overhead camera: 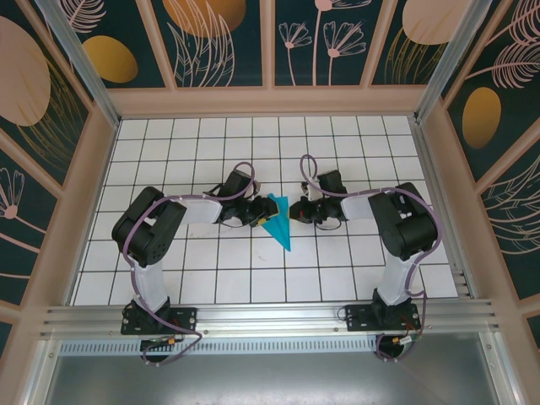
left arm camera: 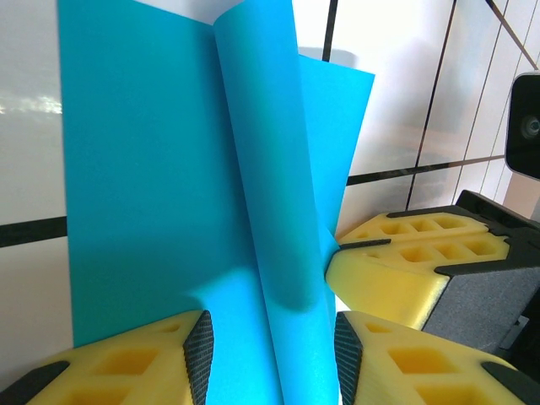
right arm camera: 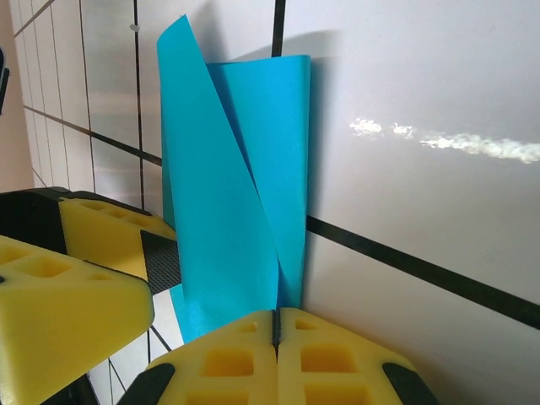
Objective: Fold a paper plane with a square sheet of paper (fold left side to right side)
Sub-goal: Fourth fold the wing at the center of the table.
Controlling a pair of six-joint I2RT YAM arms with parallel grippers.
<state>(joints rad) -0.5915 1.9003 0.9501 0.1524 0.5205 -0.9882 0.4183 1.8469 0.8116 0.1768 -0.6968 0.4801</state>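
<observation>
The cyan-blue paper (overhead camera: 278, 221) lies mid-table as a creased, narrow shape with its point toward the near edge. My left gripper (overhead camera: 256, 216) is at its left side and my right gripper (overhead camera: 297, 211) at its right. In the left wrist view a curled flap of the paper (left arm camera: 253, 169) stands up between the left gripper's (left arm camera: 272, 354) open jaws, unsqueezed. The right gripper's yellow fingers (left arm camera: 396, 270) touch the paper's right edge. In the right wrist view the right gripper (right arm camera: 276, 325) is shut, its tips against the near edge of the folded paper (right arm camera: 228, 194). The left fingers (right arm camera: 76, 295) sit beside it.
The white grid-tiled table (overhead camera: 211, 143) is boxed in by wooden-framed patterned walls on three sides. An aluminium rail (overhead camera: 270, 316) carrying both arm bases runs along the near edge. Both arms reach inward, their tips close together over the paper.
</observation>
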